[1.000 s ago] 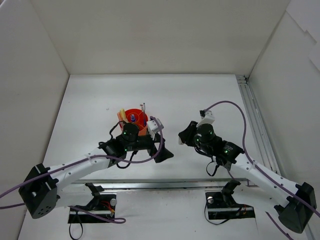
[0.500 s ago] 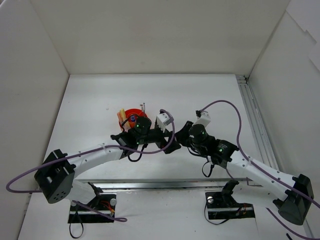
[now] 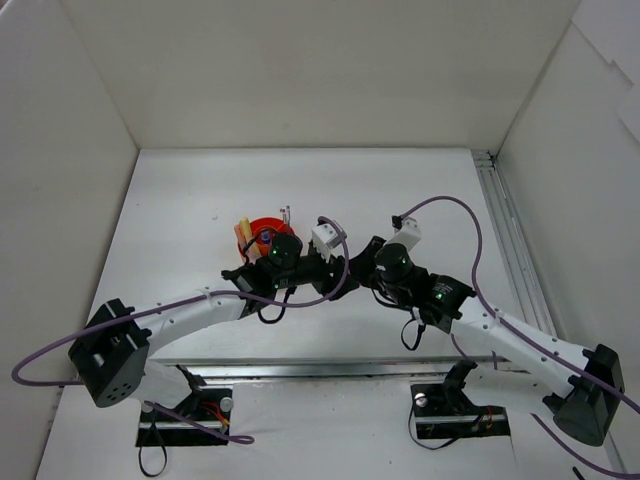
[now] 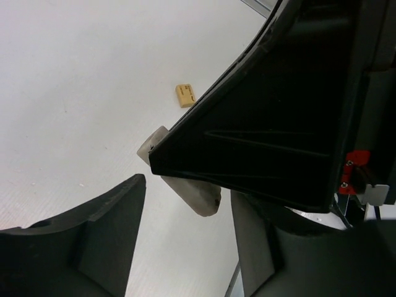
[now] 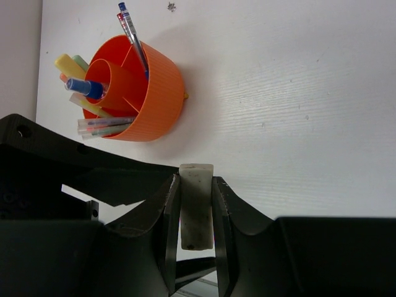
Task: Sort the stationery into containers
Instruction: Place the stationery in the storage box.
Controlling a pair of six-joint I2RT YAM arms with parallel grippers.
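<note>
My right gripper (image 5: 197, 210) is shut on a beige eraser block (image 5: 197, 201), which stands upright between its pads. The same eraser (image 4: 185, 189) shows in the left wrist view, sticking out from under the right gripper's black finger. Its tip hangs between the two fingers of my left gripper (image 4: 185, 247). Those jaws stand partly open with a gap on each side of the eraser. The two grippers meet nose to nose (image 3: 352, 270) just right of the orange bowl (image 3: 262, 232). The bowl (image 5: 148, 93) holds pens (image 5: 132, 37) and markers (image 5: 86, 88) in its compartments.
A second small beige eraser (image 4: 185, 95) lies flat on the white table beyond the grippers. White walls close in the table on three sides, and a metal rail (image 3: 510, 240) runs along the right edge.
My left arm has swung right from the bowl to meet the right gripper, and its jaws have narrowed around the eraser's tip. The right gripper has shifted slightly left, still holding the eraser.
</note>
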